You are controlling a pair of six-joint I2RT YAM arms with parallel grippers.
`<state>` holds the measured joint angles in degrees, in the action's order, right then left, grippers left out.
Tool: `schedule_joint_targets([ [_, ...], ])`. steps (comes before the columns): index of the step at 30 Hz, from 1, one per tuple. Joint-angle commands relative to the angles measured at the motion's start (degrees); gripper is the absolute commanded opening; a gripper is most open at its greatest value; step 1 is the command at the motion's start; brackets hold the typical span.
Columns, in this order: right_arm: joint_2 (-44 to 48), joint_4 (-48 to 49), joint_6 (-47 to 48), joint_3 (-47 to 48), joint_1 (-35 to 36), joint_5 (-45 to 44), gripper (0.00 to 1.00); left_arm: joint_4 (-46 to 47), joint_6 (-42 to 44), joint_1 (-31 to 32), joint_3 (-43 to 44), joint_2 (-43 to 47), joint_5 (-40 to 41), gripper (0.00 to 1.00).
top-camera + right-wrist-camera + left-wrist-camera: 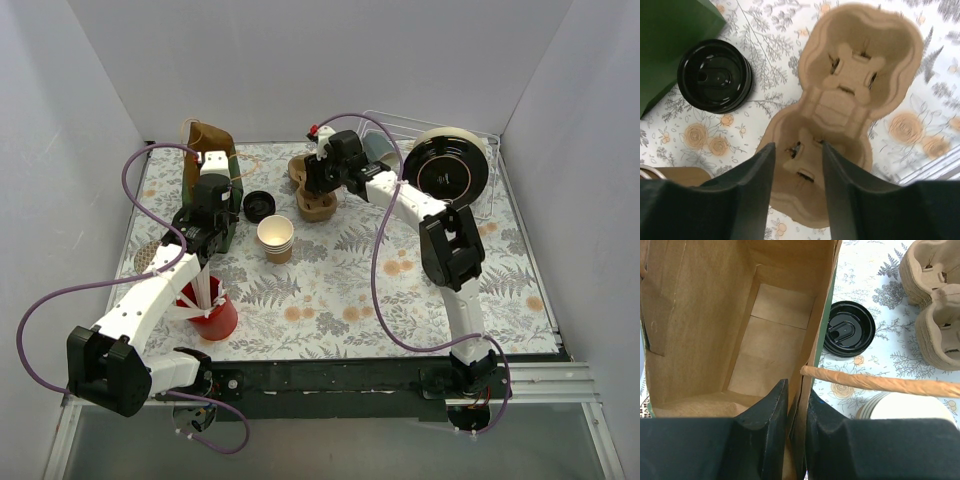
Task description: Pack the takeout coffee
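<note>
A stack of tan paper cups (276, 238), white inside, stands open-topped mid-table; its white mouth (905, 407) shows in the left wrist view. A black lid (259, 205) (847, 329) (715, 75) lies flat beside it, on no cup. The paper bag (205, 150) (765, 335) stands open and empty. My left gripper (205, 215) (797, 400) is shut on the bag's right wall. A pulp cup carrier (315, 190) (860, 75) lies right of the lid. My right gripper (325, 175) (797, 147) hangs open over its near pocket, holding nothing.
A red cup of white sticks (210, 310) stands near the left arm. At back right a wire rack (480, 140) holds a black plate (450, 165); a grey-blue mug (380, 150) sits behind the right gripper. The bag's twisted handle (880, 382) crosses above the cups.
</note>
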<state>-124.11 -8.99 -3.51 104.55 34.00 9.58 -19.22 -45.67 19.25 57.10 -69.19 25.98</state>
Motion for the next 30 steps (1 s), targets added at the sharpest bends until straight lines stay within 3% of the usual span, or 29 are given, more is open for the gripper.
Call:
schedule_joint_targets([
  [1,-1.3,-1.2,-4.33,2.32,0.89,-4.39,0.53,-2.31,-0.39,-0.26,-1.29,-0.07,0.74,0.16],
  [8,0.71,2.57,18.33,1.45,0.63,-5.99,0.59,-2.31,-0.12,-0.17,-1.29,-0.51,-0.05,0.17],
  [10,1.94,3.54,20.2,1.01,0.54,-5.72,0.61,-2.31,-0.12,-0.26,-1.12,-0.86,-0.05,0.17],
  [16,-4.02,-5.84,9.06,12.77,0.54,-12.66,0.6,-2.4,0.05,-0.26,-1.11,-0.95,-0.05,0.17],
  [30,-6.49,-3.22,1.93,12.08,2.04,-14.59,0.55,-2.4,-0.03,-0.26,-0.76,-1.56,-0.49,0.17],
])
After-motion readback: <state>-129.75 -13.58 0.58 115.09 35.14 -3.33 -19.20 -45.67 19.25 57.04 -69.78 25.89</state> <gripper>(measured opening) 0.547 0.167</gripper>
